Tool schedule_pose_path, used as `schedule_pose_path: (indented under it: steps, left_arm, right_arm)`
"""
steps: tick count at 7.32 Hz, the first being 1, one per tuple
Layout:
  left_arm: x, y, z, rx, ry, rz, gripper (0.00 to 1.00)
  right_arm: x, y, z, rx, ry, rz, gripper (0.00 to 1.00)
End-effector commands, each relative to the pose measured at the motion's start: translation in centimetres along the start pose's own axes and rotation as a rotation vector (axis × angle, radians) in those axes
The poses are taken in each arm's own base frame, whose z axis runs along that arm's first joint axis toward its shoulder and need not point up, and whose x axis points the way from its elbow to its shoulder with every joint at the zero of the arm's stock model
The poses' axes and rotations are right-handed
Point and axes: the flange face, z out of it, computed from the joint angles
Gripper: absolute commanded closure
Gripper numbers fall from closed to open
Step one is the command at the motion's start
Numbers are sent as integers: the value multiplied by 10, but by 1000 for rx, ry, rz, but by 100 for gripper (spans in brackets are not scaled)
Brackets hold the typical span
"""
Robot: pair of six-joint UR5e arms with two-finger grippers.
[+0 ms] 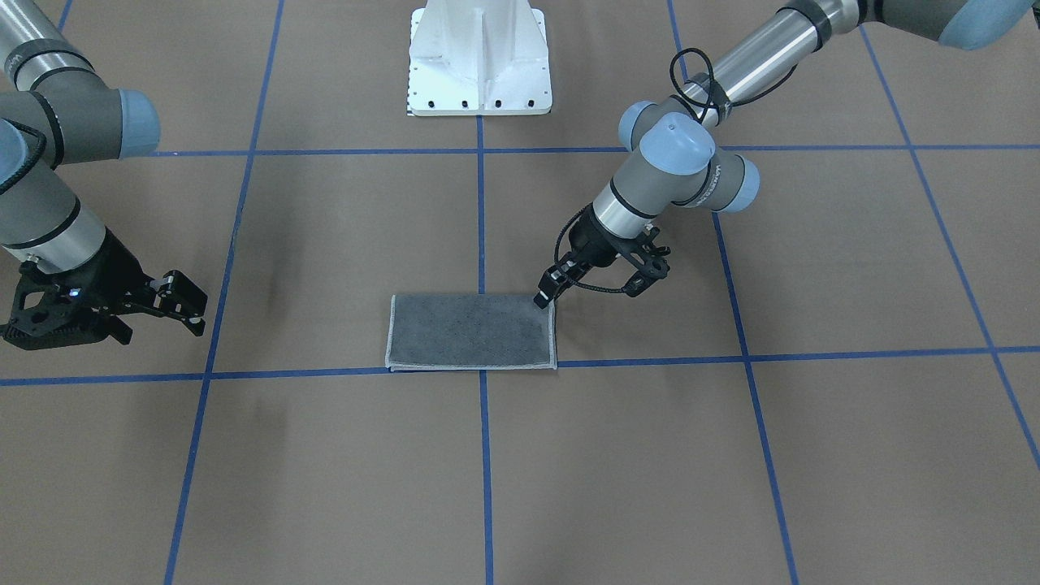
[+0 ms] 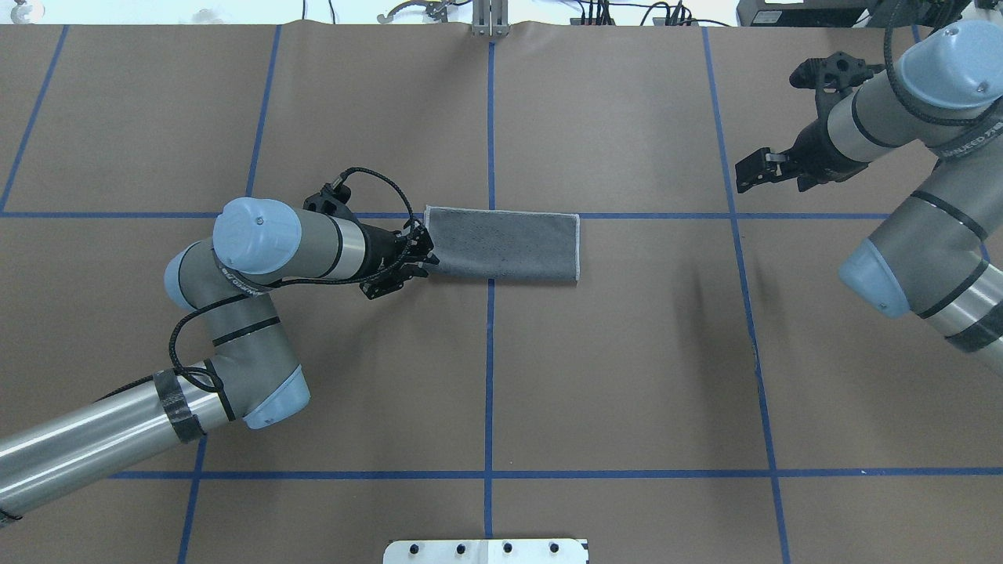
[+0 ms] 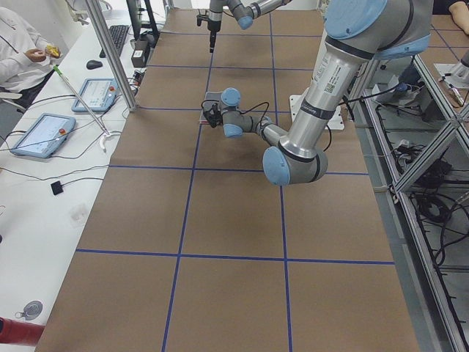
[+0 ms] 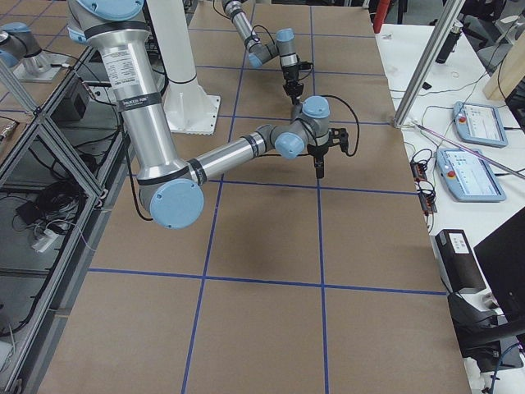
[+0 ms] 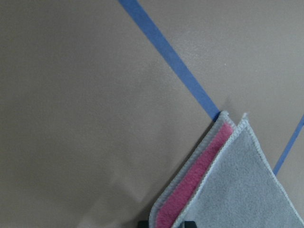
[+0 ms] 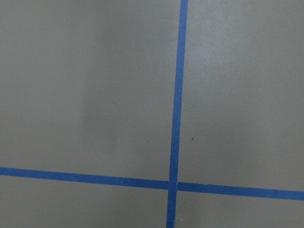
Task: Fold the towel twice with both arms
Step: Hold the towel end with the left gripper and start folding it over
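Dark grey terry faces up on the folded towel (image 1: 471, 329), lying flat mid-table (image 1: 812, 455) along a blue tape line (image 1: 650, 361). The left gripper (image 1: 543, 301) sits at its corner, fingers nearly together; whether they pinch cloth, I cannot tell. The right gripper (image 1: 188, 305) hovers well apart, fingers spread, empty.

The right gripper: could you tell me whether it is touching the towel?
Apart. The overhead view shows the right gripper well clear of the towel, off to its side.
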Motion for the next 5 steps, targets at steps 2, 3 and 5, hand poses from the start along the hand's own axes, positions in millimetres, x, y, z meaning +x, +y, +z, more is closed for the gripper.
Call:
schedule_pose_path:
  steps: [2,3,5]
  left_arm:
    - [0,1,0,-1,1,8,76]
    - [1,0,-1,0,2,27,73]
    - [1,0,-1,-4,0,41,63]
  right_arm:
    - [0,0,0,0,0,0,2]
    - [0,0,0,0,0,0,2]
    - [-1,0,-1,0,-1,-1,2]
